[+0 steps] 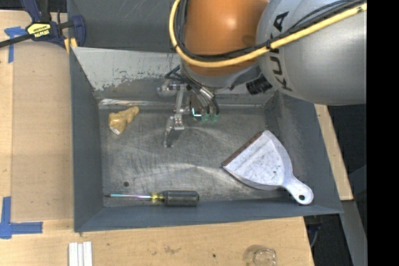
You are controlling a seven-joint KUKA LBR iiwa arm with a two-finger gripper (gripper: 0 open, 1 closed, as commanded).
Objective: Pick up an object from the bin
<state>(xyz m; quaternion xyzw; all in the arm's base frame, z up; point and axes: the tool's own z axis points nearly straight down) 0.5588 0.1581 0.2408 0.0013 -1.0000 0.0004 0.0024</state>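
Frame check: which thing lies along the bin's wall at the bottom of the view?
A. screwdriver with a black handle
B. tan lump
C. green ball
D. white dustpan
A: the screwdriver lies flat there, while the white dustpan sits at the right and the tan lump at the left.

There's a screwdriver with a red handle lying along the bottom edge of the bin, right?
Not quite. The screwdriver does lie along the bottom edge of the bin, but its handle is black, not red. The camera view shows this.
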